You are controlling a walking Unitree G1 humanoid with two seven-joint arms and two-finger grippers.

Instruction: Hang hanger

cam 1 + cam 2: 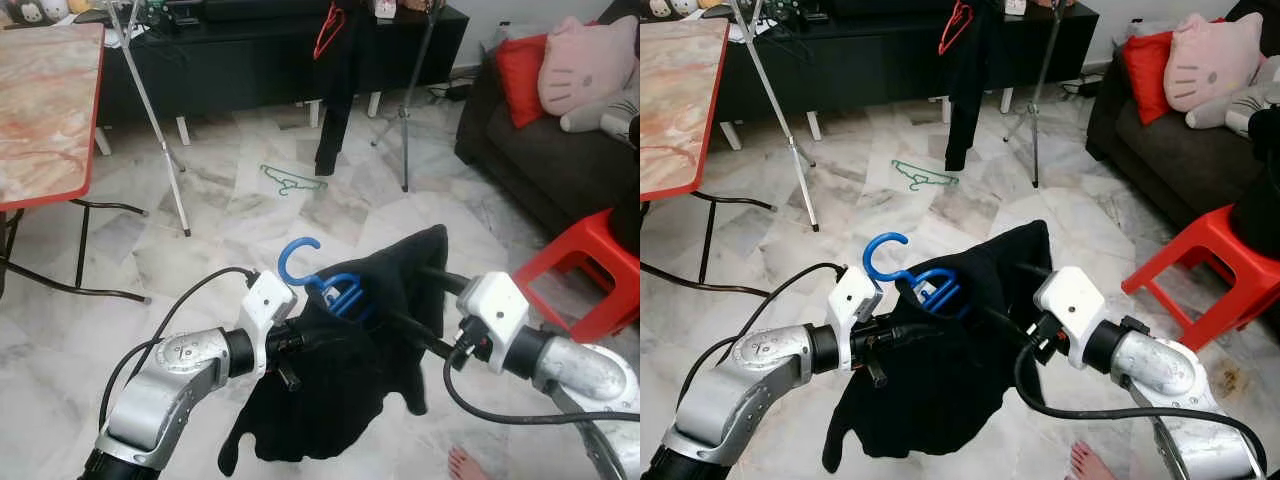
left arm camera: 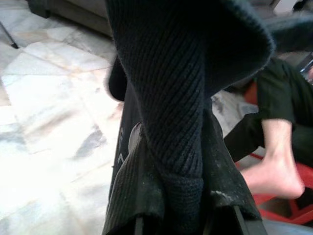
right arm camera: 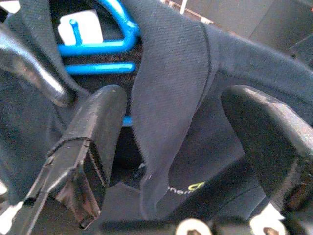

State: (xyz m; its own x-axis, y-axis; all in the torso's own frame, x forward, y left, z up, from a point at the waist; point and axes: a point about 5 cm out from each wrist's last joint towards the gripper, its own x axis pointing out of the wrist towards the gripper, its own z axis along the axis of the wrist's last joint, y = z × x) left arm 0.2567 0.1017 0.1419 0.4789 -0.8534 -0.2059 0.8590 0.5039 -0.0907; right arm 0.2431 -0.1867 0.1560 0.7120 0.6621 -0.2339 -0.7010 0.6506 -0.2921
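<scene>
- Hanger position: the blue hanger (image 1: 330,290) sits between the two claws, slightly nearer the left claw (image 1: 300,345), its hook curling up and away from the robot just beyond that claw's white wrist housing.
- Draped over the hanger is a black garment (image 1: 340,390) — it hangs down below both claws and hides most of the hanger's bar, whose long axis seems to run across from one claw to the other, though the cloth makes this hard to confirm.
- Left claw: fingers pinched shut on a fold of the black garment, seen close up in the left wrist view.
- Right claw (image 3: 176,137): fingers spread apart with a strip of the garment hanging loose between them, clamping nothing; the blue bars lie just beyond its fingertips.
- Target side: well ahead of both claws stands a clothes rack (image 1: 405,110) on a tripod, with a red hanger (image 1: 328,30) and a dark garment already hung on it — the hook points roughly that way.
- Floor ahead of the claws: a green hanger (image 1: 290,180) lies flat on the marble floor (image 1: 200,230), between the claws and the rack.
- No containers are involved here.
</scene>
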